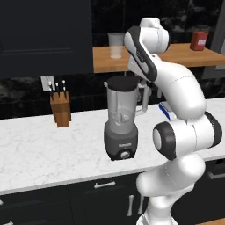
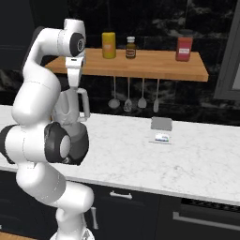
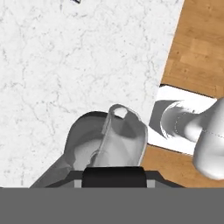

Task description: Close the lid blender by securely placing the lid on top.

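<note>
The blender (image 1: 120, 121) stands on the white marble counter (image 1: 39, 149), a translucent grey jar on a dark base with a round knob. The black lid (image 1: 121, 83) lies flat across the jar's mouth. My gripper (image 1: 141, 82) hangs straight down at the lid's right edge, just above the jar's handle (image 2: 85, 105). In the right base view the gripper (image 2: 75, 86) ends at the jar's top. The hand view looks down past the lid (image 3: 113, 176), a black block at the bottom, onto the handle (image 3: 124, 136). The fingers seem shut on the lid.
A knife block (image 1: 60, 110) stands left of the blender. A glass cup (image 1: 116, 44) and a red canister (image 1: 199, 40) sit on the wooden shelf (image 1: 184, 56). Utensils (image 2: 128, 99) hang under the shelf, and a small blue-and-white box (image 2: 161, 136) lies on the counter to the right.
</note>
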### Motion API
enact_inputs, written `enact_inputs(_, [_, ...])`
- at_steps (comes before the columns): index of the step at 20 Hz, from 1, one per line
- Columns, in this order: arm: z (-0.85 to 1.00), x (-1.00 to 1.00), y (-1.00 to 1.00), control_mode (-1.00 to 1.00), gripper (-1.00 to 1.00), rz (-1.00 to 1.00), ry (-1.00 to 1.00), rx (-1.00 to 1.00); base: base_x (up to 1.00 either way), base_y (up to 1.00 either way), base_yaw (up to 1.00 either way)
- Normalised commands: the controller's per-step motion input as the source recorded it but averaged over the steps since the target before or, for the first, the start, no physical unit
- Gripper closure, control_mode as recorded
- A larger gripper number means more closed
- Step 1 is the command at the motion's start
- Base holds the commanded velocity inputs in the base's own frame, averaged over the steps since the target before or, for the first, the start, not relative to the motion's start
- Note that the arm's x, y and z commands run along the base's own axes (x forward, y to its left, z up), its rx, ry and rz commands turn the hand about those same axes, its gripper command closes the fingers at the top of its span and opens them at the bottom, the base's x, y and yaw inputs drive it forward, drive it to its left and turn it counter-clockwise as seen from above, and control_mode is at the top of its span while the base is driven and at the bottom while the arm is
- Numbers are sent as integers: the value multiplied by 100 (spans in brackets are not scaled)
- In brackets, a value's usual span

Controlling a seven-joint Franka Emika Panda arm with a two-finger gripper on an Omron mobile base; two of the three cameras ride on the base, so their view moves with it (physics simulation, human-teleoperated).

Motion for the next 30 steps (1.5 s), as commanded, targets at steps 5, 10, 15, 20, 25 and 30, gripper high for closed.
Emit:
enact_inputs(5, [-8,14,0,-100,100,-17,1,0,0,0,0])
enact_inputs(10, [0,11,-9,-100,100,-22,0,0,0,0,0])
enact_inputs(15, [0,4,-34,-100,100,-21,0,0,0,0,0])
enact_inputs(20, [-23,9,-9,-100,100,-14,0,-2,0,0,0])
enact_inputs(25, [-48,1,1,-100,100,0,-4,-7,0,0,0])
enact_inputs(30, [-26,0,-5,-100,-100,0,-1,-1,0,0,0])
